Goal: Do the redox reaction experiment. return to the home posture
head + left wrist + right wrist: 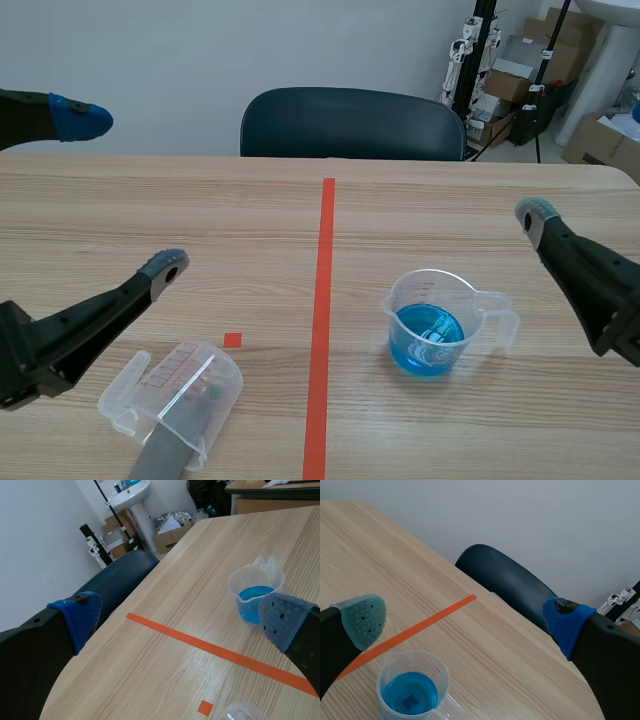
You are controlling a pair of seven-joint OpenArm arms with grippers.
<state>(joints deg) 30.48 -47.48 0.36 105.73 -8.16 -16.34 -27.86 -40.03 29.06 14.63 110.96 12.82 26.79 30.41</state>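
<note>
The beaker (435, 325) of blue liquid is standing upright on the table (450, 210), its long axis vertical and its mouth facing up. Its handle is pointing toward the right arm's side. It is sitting below the right gripper (465, 620), nearer the finger with the grey-green pad (362, 617) than the one with the blue pad (567, 622). Red graduation marks are showing on its wall, too small to read.

The right gripper is spreading wide and gripping nothing. The left gripper (122, 194) is also gaping wide, with nothing between its fingers; from its wrist view the beaker is lying well ahead of it, past the orange tape line (322, 320).

A second clear measuring cup (175, 395) is lying tipped on its side just below the left gripper's lower finger, with its long axis slanting across the table. A flat grey strip (160, 460) is sticking out of it toward the robot. Its red scale is showing, though the figures are unreadable.

A dark chair (350, 122) is standing beyond the table's far edge.
</note>
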